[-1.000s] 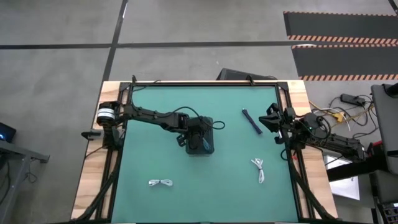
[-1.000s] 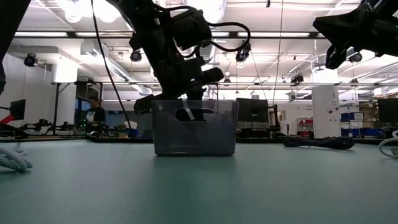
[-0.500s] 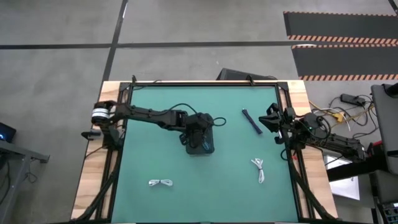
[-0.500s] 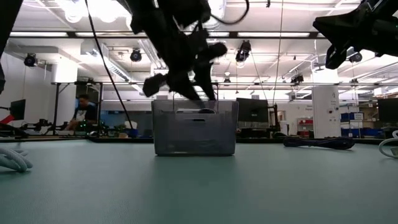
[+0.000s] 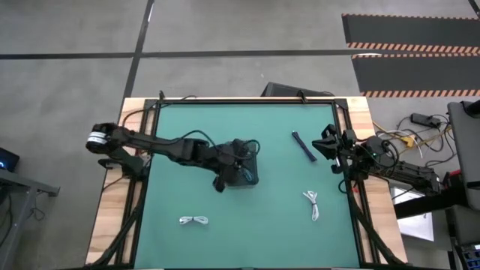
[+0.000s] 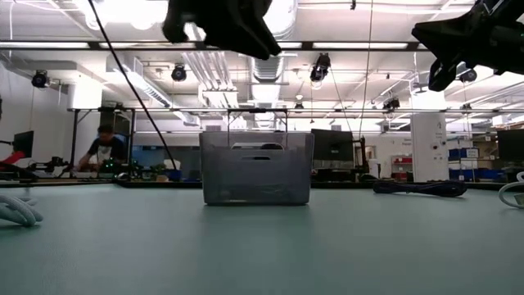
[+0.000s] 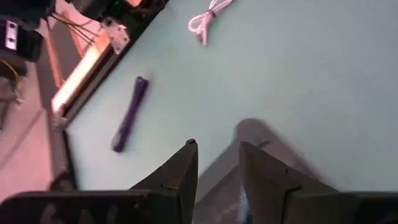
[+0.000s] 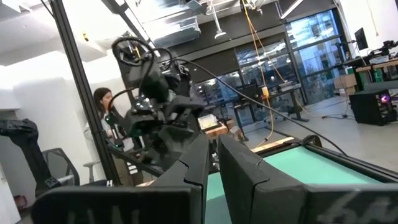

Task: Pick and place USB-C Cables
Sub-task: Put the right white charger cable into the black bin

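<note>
The grey tray (image 5: 247,177) stands mid-table, and something dark blue lies in it. My left gripper (image 5: 229,171) hangs open and empty above the tray's left side, high over its rim in the low view (image 6: 246,37). Its fingers (image 7: 180,171) have nothing between them. A dark blue cable (image 5: 303,145) lies flat at the far right, also seen in the left wrist view (image 7: 130,115). One white cable (image 5: 313,204) lies at the near right and another (image 5: 193,220) at the near left. My right gripper (image 5: 324,146) waits shut at the right edge, raised off the table.
Wooden table edges and black frame rails (image 5: 142,187) border the green mat. A black box (image 5: 281,90) sits beyond the far edge. People (image 6: 102,147) work at benches in the room behind. Open mat lies between the tray and the loose cables.
My left gripper has risen out of the tray and now hangs well above its rim. It has drawn back a little toward the table's left edge and has rolled about its own axis. The tray has stayed where it was.
</note>
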Motion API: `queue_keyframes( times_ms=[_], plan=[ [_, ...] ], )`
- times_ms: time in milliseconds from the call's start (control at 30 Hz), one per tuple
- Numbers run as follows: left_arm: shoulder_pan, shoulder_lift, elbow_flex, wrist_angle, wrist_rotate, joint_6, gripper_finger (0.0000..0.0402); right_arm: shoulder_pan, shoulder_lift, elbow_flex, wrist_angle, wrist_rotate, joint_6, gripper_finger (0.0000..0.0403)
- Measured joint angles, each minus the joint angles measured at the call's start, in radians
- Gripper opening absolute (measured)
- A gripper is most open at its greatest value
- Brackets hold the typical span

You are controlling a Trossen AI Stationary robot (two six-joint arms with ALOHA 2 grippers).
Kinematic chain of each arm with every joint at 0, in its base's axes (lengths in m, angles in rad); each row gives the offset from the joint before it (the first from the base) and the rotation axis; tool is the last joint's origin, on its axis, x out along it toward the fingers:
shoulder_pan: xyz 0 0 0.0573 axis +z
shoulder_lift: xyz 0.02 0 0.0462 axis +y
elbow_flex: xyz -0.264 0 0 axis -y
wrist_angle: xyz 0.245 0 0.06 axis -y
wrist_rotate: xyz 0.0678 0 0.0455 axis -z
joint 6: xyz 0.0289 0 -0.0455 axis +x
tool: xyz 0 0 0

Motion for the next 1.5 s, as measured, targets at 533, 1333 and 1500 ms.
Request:
queue_keyframes(
  times_ms=[533, 1333, 1500],
  plan=[
    [-0.139, -0.024, -0.023, -0.238, 0.002, -0.632, 0.01, 0.0, 0.0, 0.0, 0.071, 0.055, -0.06, 0.0027],
    [-0.365, -0.038, -0.181, -0.394, 0.013, -0.943, 0.01, 0.001, 0.0, 0.0, 0.111, 0.05, 0.099, 0.0027],
    [-0.368, -0.038, -0.181, -0.392, 0.013, -0.943, 0.01, 0.022, 0.0, 0.0, 0.111, 0.044, 0.14, 0.0027]
  ],
)
